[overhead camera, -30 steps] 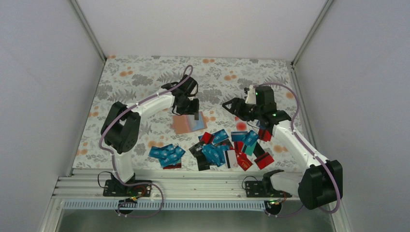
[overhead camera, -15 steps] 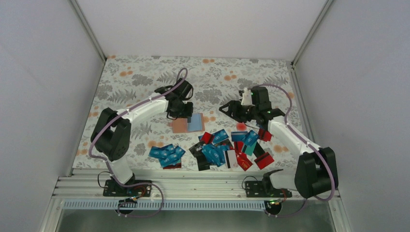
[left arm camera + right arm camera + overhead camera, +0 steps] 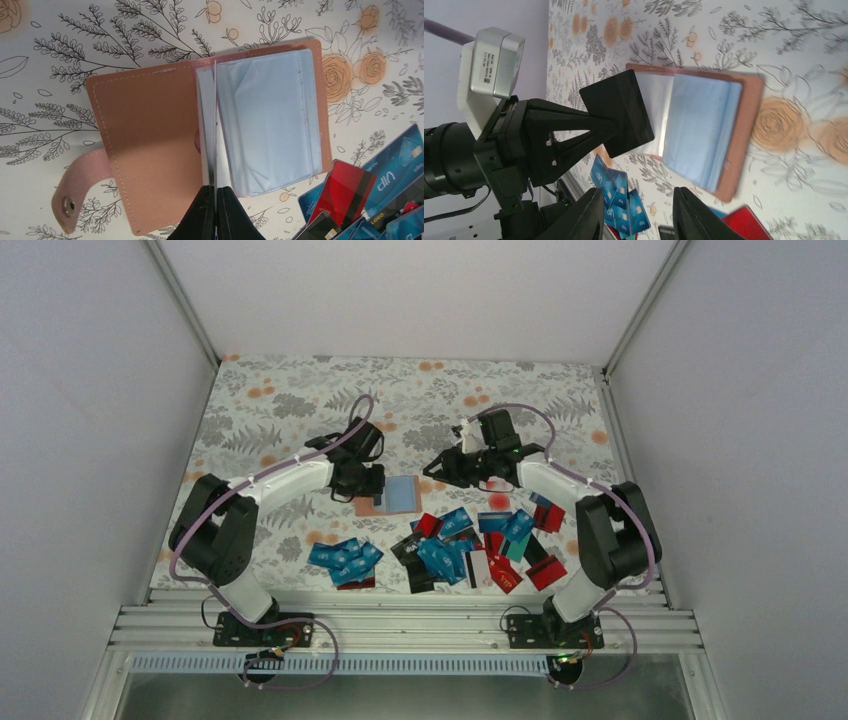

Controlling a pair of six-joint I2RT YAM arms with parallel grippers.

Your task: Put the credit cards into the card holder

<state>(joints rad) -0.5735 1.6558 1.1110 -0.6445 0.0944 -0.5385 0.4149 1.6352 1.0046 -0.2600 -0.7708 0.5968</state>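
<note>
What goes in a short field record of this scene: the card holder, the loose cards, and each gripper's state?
holder: small tan-pink leather card holder, lying open on the floral table
left gripper: shut on an upright black card over the holder
right gripper: open, empty, above the table
cards: blue, red and black plastic credit cards, heaped loose near the holder
</note>
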